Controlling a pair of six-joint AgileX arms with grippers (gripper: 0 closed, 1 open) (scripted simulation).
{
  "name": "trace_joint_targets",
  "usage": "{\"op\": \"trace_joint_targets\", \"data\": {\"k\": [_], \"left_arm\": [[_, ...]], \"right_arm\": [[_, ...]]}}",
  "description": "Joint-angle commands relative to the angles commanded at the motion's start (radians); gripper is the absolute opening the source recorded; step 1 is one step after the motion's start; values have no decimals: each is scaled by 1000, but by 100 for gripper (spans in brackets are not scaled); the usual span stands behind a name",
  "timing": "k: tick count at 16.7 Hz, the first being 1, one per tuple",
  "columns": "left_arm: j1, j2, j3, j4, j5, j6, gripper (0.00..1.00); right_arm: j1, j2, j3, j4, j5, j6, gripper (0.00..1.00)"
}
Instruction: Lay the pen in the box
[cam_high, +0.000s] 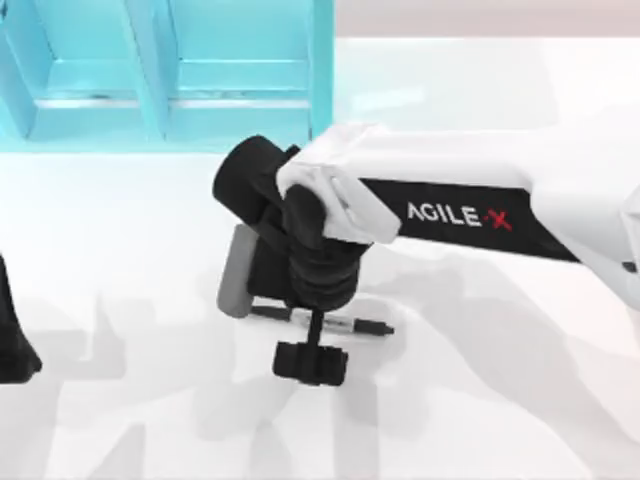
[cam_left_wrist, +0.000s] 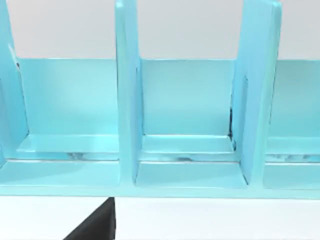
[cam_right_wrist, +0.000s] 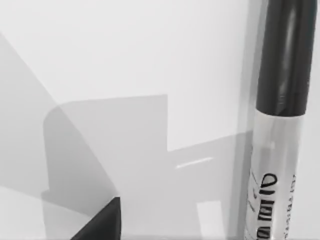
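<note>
The pen (cam_high: 350, 325) lies flat on the white table (cam_high: 480, 400), a slim black stick with a silver-grey band. In the right wrist view the pen (cam_right_wrist: 280, 125) shows its black end and the printed band from close by, resting on the table. My right gripper (cam_high: 308, 332) hangs over the pen's middle, open, with one black finger (cam_high: 310, 362) on the near side of the pen; a dark fingertip (cam_right_wrist: 102, 224) stands apart from the pen. The box (cam_high: 240, 90) is a light blue divided rack at the back left; its compartments (cam_left_wrist: 187, 145) face the left wrist.
My left gripper (cam_high: 14, 350) is parked at the table's left edge, open, with one finger (cam_left_wrist: 95, 227) showing in its wrist view. The right arm's white forearm (cam_high: 470, 200) spans from the right edge to the middle. Upright blue dividers (cam_left_wrist: 127, 100) separate the box's bays.
</note>
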Motion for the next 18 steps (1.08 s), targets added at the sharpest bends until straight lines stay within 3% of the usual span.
{"op": "trace_joint_targets", "data": {"k": [10, 18], "left_arm": [[0, 0, 0, 0, 0, 0, 100], [0, 0, 0, 0, 0, 0, 100]], "right_arm": [[0, 0, 0, 0, 0, 0, 2], [0, 0, 0, 0, 0, 0, 0]]}}
